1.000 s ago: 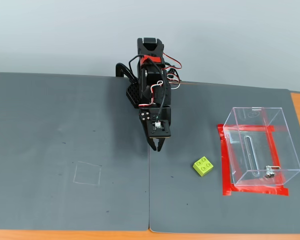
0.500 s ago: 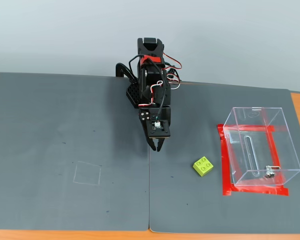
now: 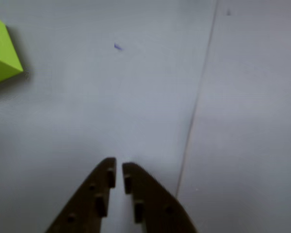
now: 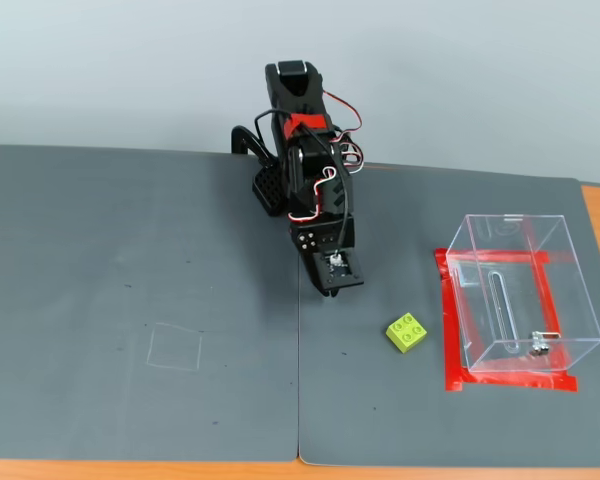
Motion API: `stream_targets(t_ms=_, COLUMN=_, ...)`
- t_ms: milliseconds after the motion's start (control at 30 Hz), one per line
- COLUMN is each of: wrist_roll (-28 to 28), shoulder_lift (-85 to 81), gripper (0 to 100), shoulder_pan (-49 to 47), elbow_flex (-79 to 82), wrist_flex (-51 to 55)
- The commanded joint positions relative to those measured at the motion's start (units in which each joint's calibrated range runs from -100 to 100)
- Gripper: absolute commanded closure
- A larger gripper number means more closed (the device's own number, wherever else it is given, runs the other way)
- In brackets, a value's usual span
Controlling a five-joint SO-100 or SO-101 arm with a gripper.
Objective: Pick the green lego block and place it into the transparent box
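Observation:
The green lego block lies studs-up on the grey mat, just left of the transparent box. The box is open-topped and empty, with a small metal fitting near its front corner. My gripper hangs over the mat up and to the left of the block, apart from it. In the wrist view the gripper is shut, with only a thin slit between its dark fingers and nothing held. Only a corner of the green block shows there, at the left edge.
Red tape frames the box's footprint. Two grey mats meet at a seam running toward the front edge. A faint square outline is drawn on the left mat. The arm's base stands at the back centre.
The arm has swung to the right, carrying the gripper a little closer to the green block. The block and the box have not moved.

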Motion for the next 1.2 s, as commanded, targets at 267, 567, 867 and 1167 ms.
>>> stream_targets(t_ms=267, wrist_roll=-0.22, shoulder_lift=6.92, gripper=98, shoulder_pan=-1.85, elbow_flex=-11.07, wrist_flex=-0.48)
stream_targets(t_ms=567, wrist_roll=0.2, shoulder_lift=14.04, gripper=98, shoulder_pan=-2.75, elbow_flex=-18.76, wrist_flex=-0.56)
stream_targets(t_ms=867, wrist_roll=-0.38, shoulder_lift=29.47, gripper=97, shoulder_pan=-7.22, elbow_flex=-30.88, wrist_flex=-0.56)
stream_targets(t_ms=1167, wrist_roll=0.14, shoulder_lift=35.83, gripper=86, shoulder_pan=-9.61, elbow_flex=-32.69, wrist_flex=-4.04)
